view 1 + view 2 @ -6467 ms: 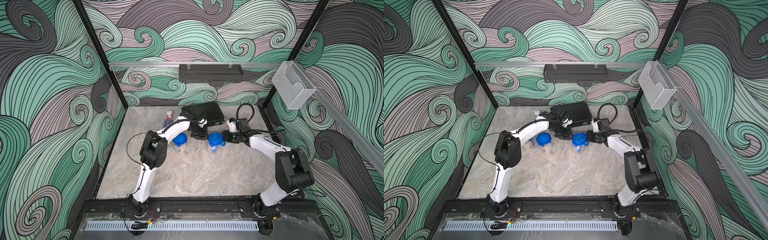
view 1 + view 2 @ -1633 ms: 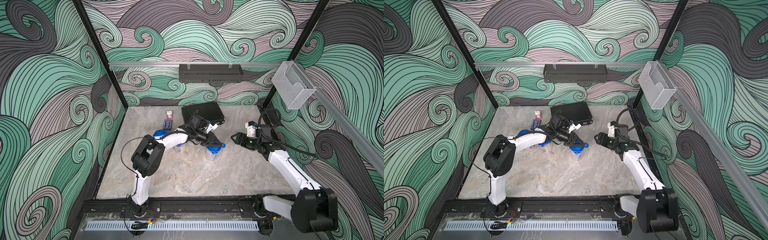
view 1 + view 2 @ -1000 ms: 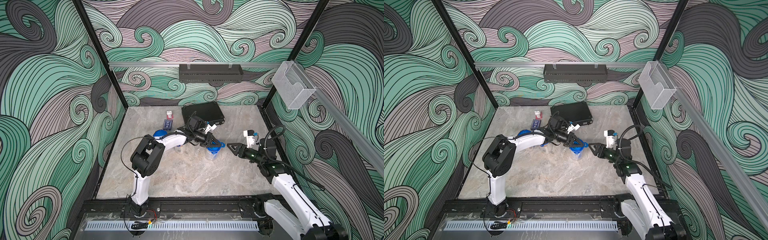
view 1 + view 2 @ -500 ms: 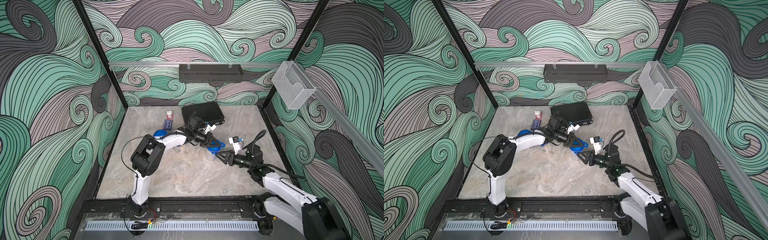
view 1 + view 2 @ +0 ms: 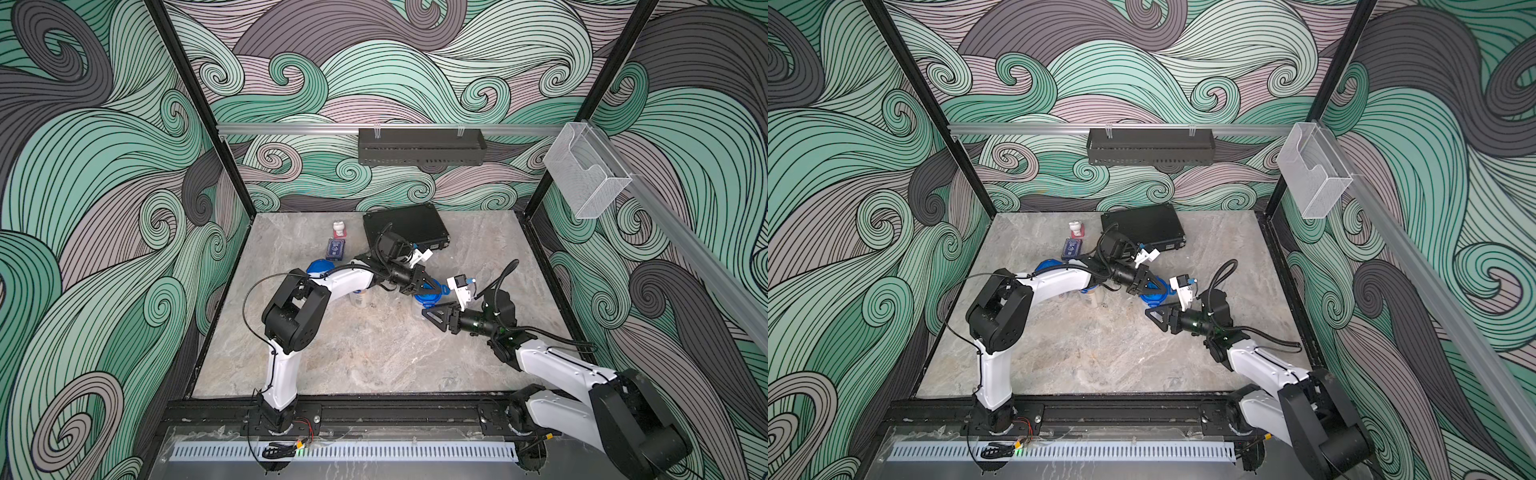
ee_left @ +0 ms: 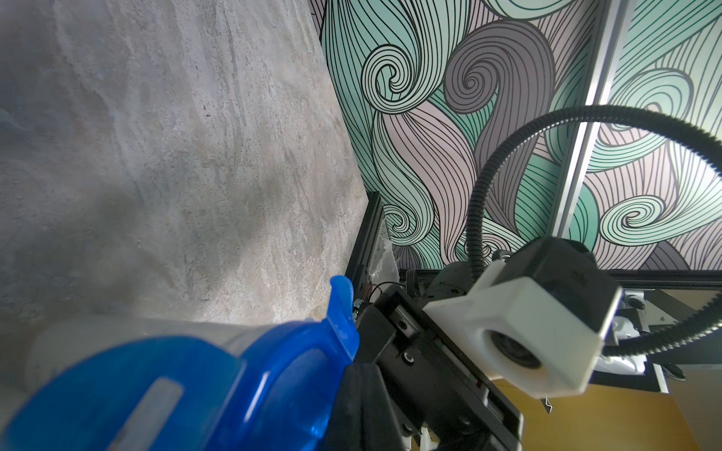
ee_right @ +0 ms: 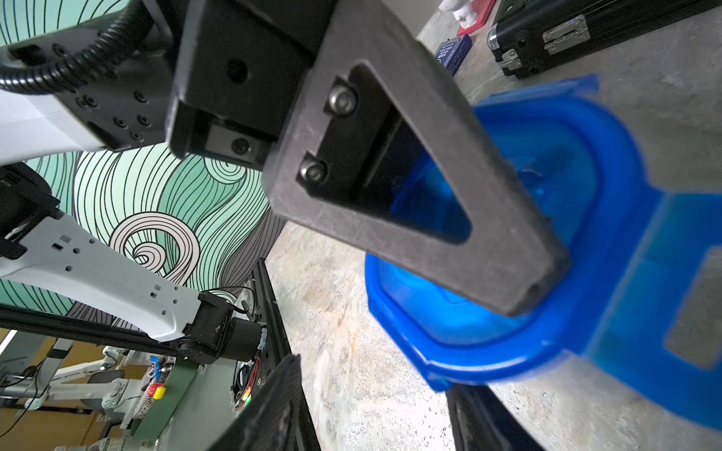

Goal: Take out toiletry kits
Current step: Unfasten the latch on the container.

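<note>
One toiletry kit, a clear tumbler with a blue clip-tab lid [image 5: 428, 297] [image 5: 1155, 296], stands mid-table. My left gripper [image 5: 430, 286] [image 5: 1153, 286] reaches over it and is shut on the lid's edge; the lid [image 6: 187, 386] shows at the lower left of the left wrist view beside one black finger [image 6: 363, 406]. My right gripper [image 5: 433, 313] [image 5: 1155, 312] sits low just in front of the tumbler, jaws open. In the right wrist view its fingertips [image 7: 273, 410] show apart below the lid [image 7: 547, 336]. Another blue-lidded tumbler [image 5: 318, 266] stands behind the left arm, and a third [image 5: 360, 297] is partly hidden under it.
A shut black ribbed briefcase [image 5: 405, 226] [image 5: 1142, 228] lies at the back of the table. A small dark-blue card box [image 5: 335, 249] and a white-and-red item [image 5: 338, 228] sit to its left. A black shelf [image 5: 422, 145] hangs on the back wall, a clear holder [image 5: 586, 178] at right.
My right arm has swung in from the right side and risen slightly toward the held tumbler, its jaws parting a little. The left gripper has tightened on the lid and moved a little, rising and turning.
</note>
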Action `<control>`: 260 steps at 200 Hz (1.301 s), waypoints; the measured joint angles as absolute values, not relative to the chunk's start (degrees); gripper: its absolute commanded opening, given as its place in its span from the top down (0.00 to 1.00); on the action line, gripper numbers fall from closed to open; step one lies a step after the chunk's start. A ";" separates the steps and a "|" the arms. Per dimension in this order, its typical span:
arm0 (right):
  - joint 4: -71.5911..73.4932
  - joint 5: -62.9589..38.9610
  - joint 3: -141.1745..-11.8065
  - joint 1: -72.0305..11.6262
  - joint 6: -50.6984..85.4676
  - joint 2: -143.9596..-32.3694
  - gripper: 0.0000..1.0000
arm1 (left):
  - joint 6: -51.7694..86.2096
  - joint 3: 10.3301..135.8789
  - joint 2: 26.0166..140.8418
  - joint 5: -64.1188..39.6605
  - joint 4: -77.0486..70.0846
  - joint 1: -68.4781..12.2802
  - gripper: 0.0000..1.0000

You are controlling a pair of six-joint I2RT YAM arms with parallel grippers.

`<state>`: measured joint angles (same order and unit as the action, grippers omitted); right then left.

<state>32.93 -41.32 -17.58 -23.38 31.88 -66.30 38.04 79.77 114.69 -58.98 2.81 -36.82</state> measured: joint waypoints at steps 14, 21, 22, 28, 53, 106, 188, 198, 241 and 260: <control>34.39 -41.15 -17.17 -23.70 31.90 -67.07 0.39 | 38.04 79.77 114.69 -58.96 2.79 -36.82 0.95; 35.05 -40.99 -16.97 -23.90 31.90 -67.35 0.39 | 38.04 79.77 114.69 -58.98 2.79 -36.82 0.94; 35.14 -40.99 -16.97 -23.90 31.92 -67.40 0.39 | 38.04 79.77 114.69 -58.96 2.79 -36.82 0.94; 35.99 -40.93 -16.73 -24.03 31.90 -67.55 0.39 | 38.04 79.77 114.69 -58.96 2.79 -36.82 0.94; 38.46 -40.25 -15.79 -24.71 31.68 -67.64 0.39 | 38.06 79.77 114.80 -59.05 2.76 -36.82 0.95; 41.19 -39.31 -14.63 -25.54 31.55 -67.64 0.38 | 38.24 79.64 114.91 -59.22 2.28 -36.82 0.95; 44.07 -39.62 -13.85 -25.91 32.69 -68.42 0.39 | 38.61 78.17 114.63 -59.09 0.21 -36.93 0.98; 44.58 -39.72 -13.80 -26.06 32.95 -68.66 0.39 | 38.63 77.82 114.54 -58.98 -0.21 -37.01 0.98; 46.04 -40.97 -13.72 -26.74 33.65 -69.47 0.39 | 38.85 77.03 114.52 -57.76 -2.00 -37.21 0.99; 46.06 -40.99 -13.72 -26.79 33.69 -69.47 0.39 | 39.05 76.86 114.50 -57.12 -2.37 -37.30 0.99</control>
<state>46.06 -40.99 -13.72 -26.79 33.69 -69.47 39.05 76.86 114.50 -57.12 -2.37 -37.30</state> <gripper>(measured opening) 0.609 0.048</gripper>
